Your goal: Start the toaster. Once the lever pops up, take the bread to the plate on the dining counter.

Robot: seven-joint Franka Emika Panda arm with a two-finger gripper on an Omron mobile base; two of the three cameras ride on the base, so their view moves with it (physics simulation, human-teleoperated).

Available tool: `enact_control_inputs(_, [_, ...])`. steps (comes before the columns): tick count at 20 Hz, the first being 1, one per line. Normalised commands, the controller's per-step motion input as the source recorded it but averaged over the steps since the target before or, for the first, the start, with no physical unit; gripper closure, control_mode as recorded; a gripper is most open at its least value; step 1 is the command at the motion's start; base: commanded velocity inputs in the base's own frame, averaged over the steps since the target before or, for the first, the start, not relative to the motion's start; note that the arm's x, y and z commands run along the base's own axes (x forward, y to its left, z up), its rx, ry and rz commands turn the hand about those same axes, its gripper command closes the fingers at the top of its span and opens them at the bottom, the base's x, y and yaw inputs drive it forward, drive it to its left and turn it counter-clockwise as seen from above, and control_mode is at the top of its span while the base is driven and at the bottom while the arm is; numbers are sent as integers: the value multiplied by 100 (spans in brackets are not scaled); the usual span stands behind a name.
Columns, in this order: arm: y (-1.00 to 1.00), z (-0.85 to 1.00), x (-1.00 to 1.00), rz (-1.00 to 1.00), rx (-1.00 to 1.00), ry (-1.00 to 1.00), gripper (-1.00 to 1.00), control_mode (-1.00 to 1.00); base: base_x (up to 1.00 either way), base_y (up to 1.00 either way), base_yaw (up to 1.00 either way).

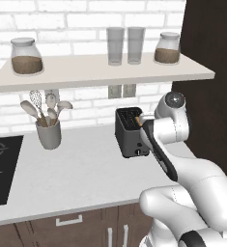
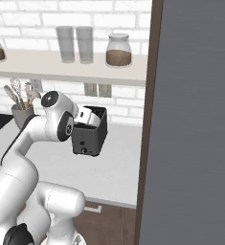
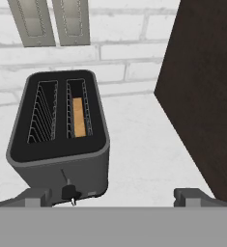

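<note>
No brand, label or lettering can be read on anything near me; the toaster's (image 3: 57, 140) face carries just a small dark lever knob (image 3: 69, 192) and tiny pale controls too small to make out.

My jaws stand fully apart and hold nothing. My gripper (image 3: 115, 198) hovers just above the near end of the toaster; one fingertip (image 3: 35, 197) sits beside the toaster's lower corner, the other is well off to the far side over the bare white bench (image 3: 144, 144). The lever knob lies between my jaws, closer to the first fingertip; I cannot tell whether anything touches it.

The toaster stands upright on the bench straight ahead of my jaws, its two slots running away from me. The bread (image 3: 78, 117) sits sunk in the slot nearer the dark cabinet side (image 3: 206, 87); the other slot shows bare wire racks. Beyond the toaster is the white brick wall (image 3: 124, 53) with two outlet plates (image 3: 52, 19).
</note>
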Motion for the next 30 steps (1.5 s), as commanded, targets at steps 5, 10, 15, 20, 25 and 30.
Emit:
enact_control_inputs(5, [0, 0, 0, 0, 0, 0, -100, -100, 0, 0, 0])
enact_control_inputs(10, [0, 0, 0, 0, 0, 0, -100, -100, 0, 0, 0])
enact_control_inputs(15, [0, 0, 0, 0, 0, 0, -100, -100, 0, 0, 0])
enact_control_inputs(20, [0, 0, 0, 0, 0, 0, -100, -100, 0, 0, 0])
enact_control_inputs(25, [0, 0, 0, 0, 0, 0, -100, -100, 0, 0, 0])
enact_control_inputs(30, [0, 0, 0, 0, 0, 0, -100, -100, 0, 0, 0])
